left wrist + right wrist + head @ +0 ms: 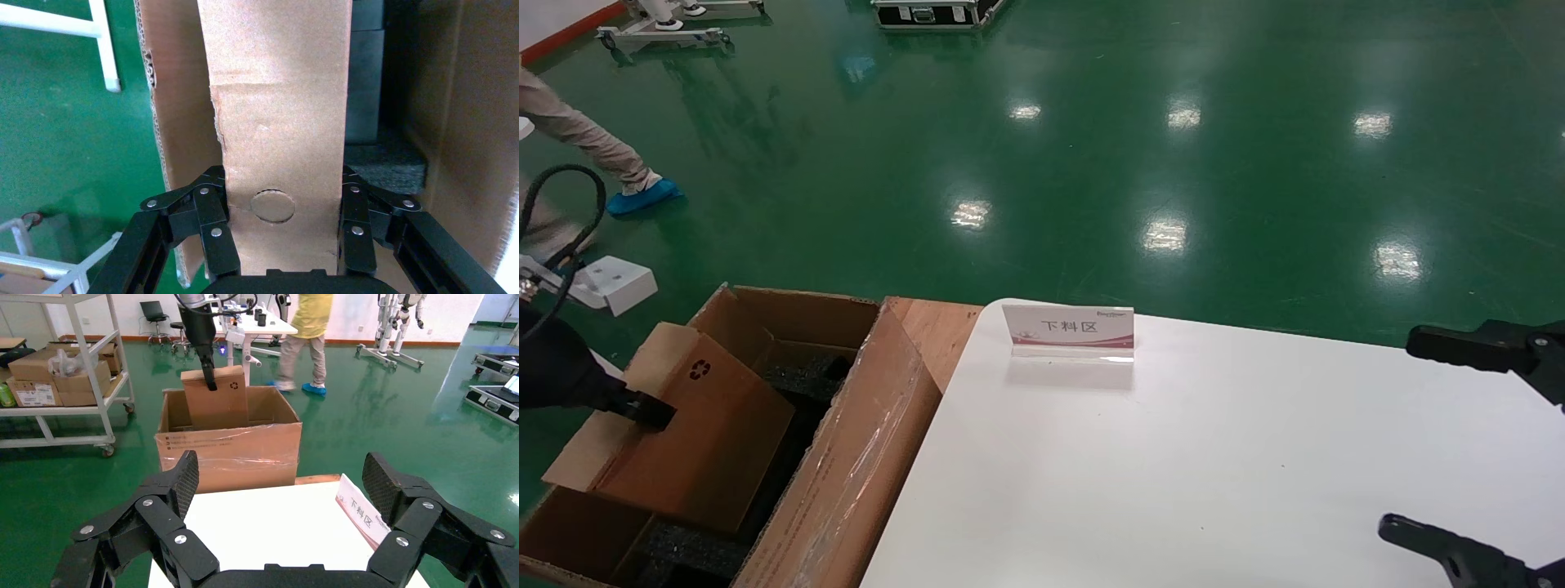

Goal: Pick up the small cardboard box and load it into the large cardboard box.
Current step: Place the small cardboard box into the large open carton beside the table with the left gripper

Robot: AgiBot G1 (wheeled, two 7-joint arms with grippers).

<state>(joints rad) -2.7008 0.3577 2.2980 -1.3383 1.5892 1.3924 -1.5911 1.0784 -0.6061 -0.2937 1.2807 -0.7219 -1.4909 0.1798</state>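
My left gripper (650, 410) is shut on the narrow edge of the small cardboard box (703, 441), a flat brown box with a black recycling symbol. The box is tilted, with its lower part inside the large cardboard box (850, 465) and over the black foam (797, 380). In the left wrist view the fingers (211, 220) clamp both sides of the small box (281, 110). The right wrist view shows the small box (220, 407) standing up out of the large box (229, 453). My right gripper (1397, 433) is open and empty above the white table's right side.
A white table (1173, 474) bears a small sign stand (1068, 331) at its far edge. A wooden board (932, 327) lies between the table and the large box. A person (576, 139) walks on the green floor at far left. A shelving cart (61, 367) stands behind.
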